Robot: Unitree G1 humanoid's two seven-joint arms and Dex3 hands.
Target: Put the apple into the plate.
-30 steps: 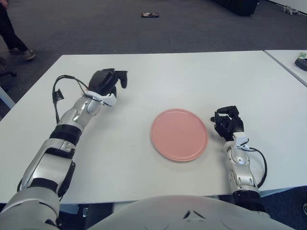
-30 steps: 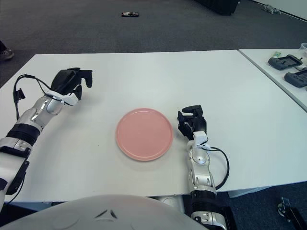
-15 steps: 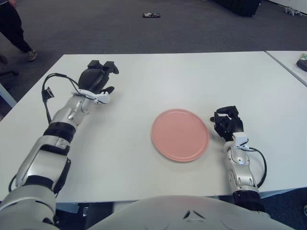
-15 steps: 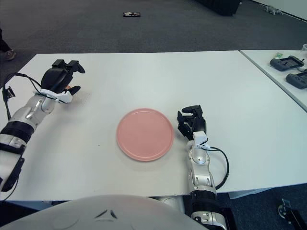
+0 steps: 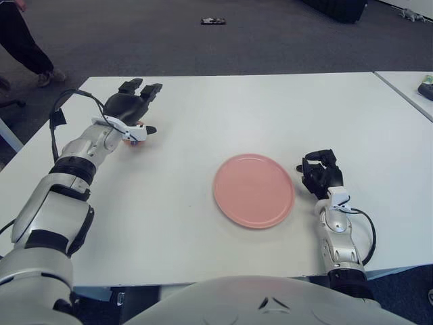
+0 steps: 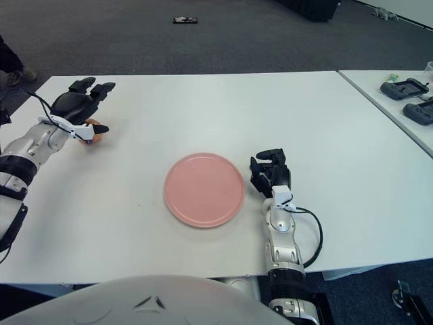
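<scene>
1. On the white table (image 5: 203, 108), at its far left, the robot's left arm has swung outward over the past second and now reaches toward the table's far-left corner.

2. At mid-table, the pink plate (image 5: 254, 190) lies bare and has not moved; it sits well apart from the action, to the right and nearer the robot.

3. At the near right, the right hand (image 5: 320, 175) stays parked just beside the plate's right edge, fingers curled together on nothing, exactly as it was a second ago.

4. At the far left, the left hand (image 5: 128, 108) has opened: a second ago it hung curled above the table, and now its fingers are spread forward, palm down, over the fruit, with no grip visible.

5. Beneath that palm, the apple (image 6: 95, 132) now peeks out as an orange-red patch resting on the table, mostly covered by the hand. Judged from this, the task is at the reach-and-grasp step; closing the fingers, lifting and carrying right to the plate remain.
</scene>
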